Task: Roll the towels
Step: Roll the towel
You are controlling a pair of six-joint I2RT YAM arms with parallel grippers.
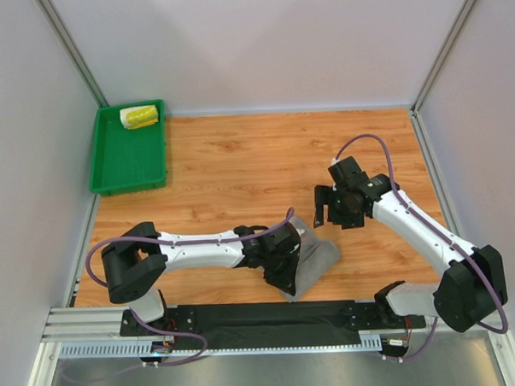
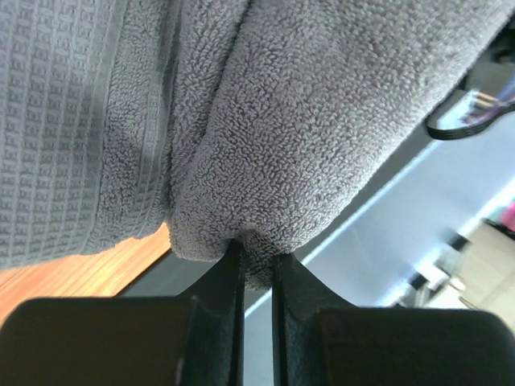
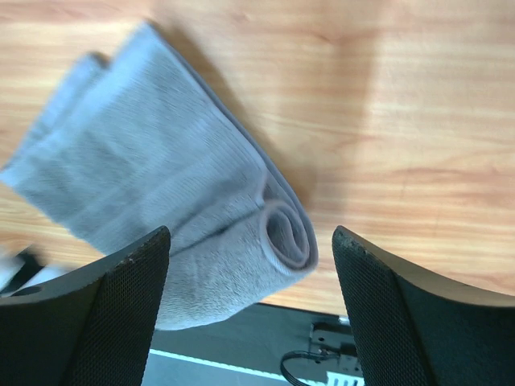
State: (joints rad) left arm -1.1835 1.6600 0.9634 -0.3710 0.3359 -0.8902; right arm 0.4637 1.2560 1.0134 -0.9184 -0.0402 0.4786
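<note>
The grey towel (image 1: 320,257) lies only partly rolled up near the table's front edge, its spiral end (image 3: 288,233) showing in the right wrist view. My left gripper (image 1: 288,273) is shut on a fold of this grey terry cloth (image 2: 322,121), pinched between the fingertips (image 2: 233,269). My right gripper (image 1: 337,213) hangs open above and behind the roll, touching nothing; its fingers (image 3: 129,281) frame the towel's end from above. The smaller white-yellow towel (image 1: 140,117) sits rolled in the far corner of the green tray (image 1: 129,186).
The green tray stands at the back left against the wall. A black strip (image 1: 263,317) and a metal rail run along the near edge below the grey roll. White panels enclose the table on three sides.
</note>
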